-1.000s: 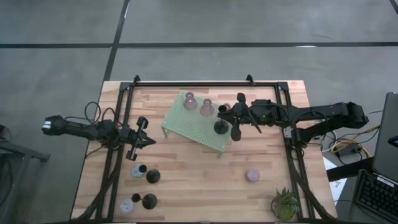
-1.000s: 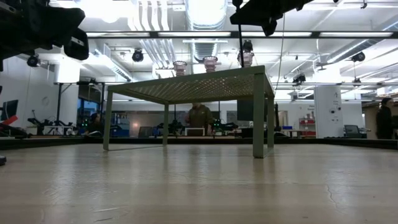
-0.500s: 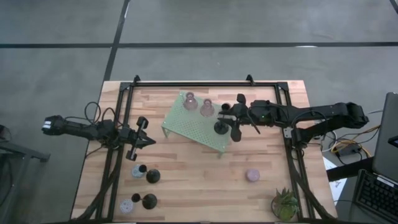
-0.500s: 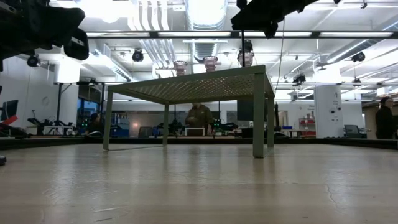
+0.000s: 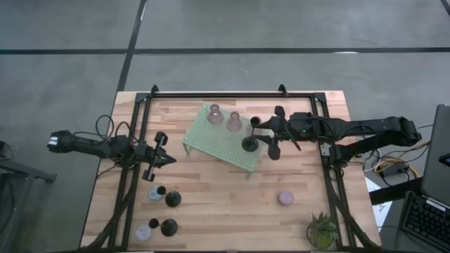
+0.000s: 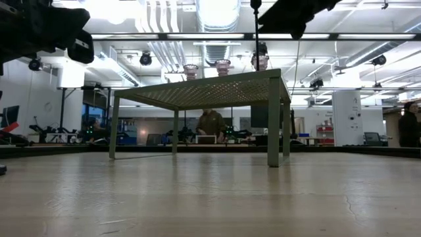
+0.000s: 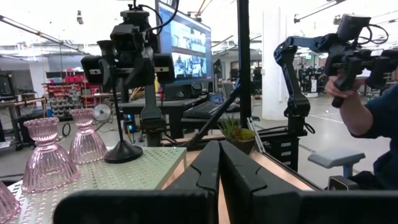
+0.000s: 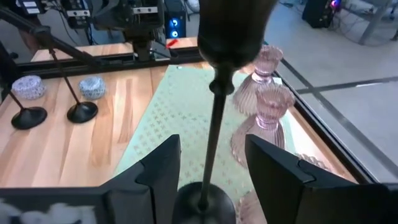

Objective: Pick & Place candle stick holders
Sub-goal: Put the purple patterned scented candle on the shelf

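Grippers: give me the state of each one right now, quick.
Left gripper: shut, holding nothing, over the table's left side.
Right gripper: open, fingers either side of the black candle stick holder standing on the green stand.

Stand [image 5: 221,143]: pale green, perforated, cross-shaped hole pattern visible in right wrist view. Black slim-stemmed holder [image 8: 214,118] sits between the right gripper's [image 5: 269,135] spread dark fingers [image 8: 160,171]; matte black cup, stem and round base. Just beyond those jaws: two pink glass holders [image 8: 266,115], translucent, vertically ribbed. Farther past the jaws: two more black holders [image 8: 53,78] and two squat lavender/pale-blue holders [image 8: 91,87] with speckled tops. Another lavender holder [image 5: 285,198] sits alone in high view. Table [image 5: 211,204]: light wood planks, mixed tan tones, black frame rails. Plant [image 5: 323,230]: spiky green. Left gripper [image 5: 157,158]: black, fingers [image 7: 205,168] closed together. Floor grey with dark lines.
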